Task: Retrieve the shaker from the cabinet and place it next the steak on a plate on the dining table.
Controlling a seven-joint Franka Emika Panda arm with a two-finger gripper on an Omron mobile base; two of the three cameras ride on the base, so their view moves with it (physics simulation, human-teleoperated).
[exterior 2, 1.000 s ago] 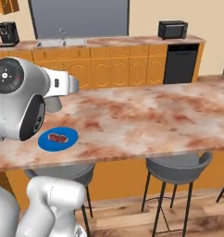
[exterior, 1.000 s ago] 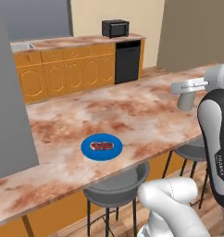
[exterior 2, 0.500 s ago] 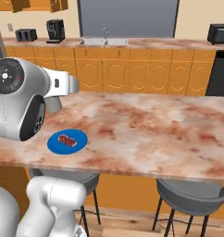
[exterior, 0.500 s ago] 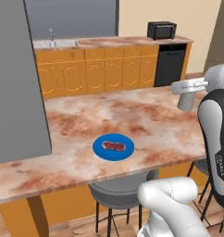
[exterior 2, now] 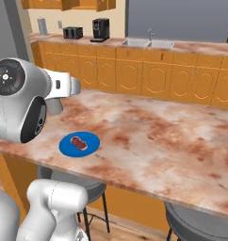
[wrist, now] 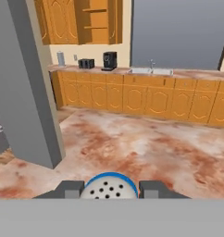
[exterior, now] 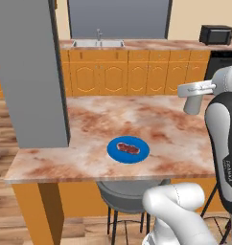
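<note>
Shaker (wrist: 109, 189), one, sits clamped in the tool (wrist: 110, 190); one steak (exterior: 128, 148) on one plate (exterior: 142, 154).

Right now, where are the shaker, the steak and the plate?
shaker (wrist: 109, 190), hand view, its perforated cap
steak (exterior: 128, 148), left base view, middle of the meat
plate (exterior 2: 66, 147), right base view, bare blue rim

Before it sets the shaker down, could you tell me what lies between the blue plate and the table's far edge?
Only bare marbled top of the dining table lies beyond the plate; the left base view shows it.
</note>
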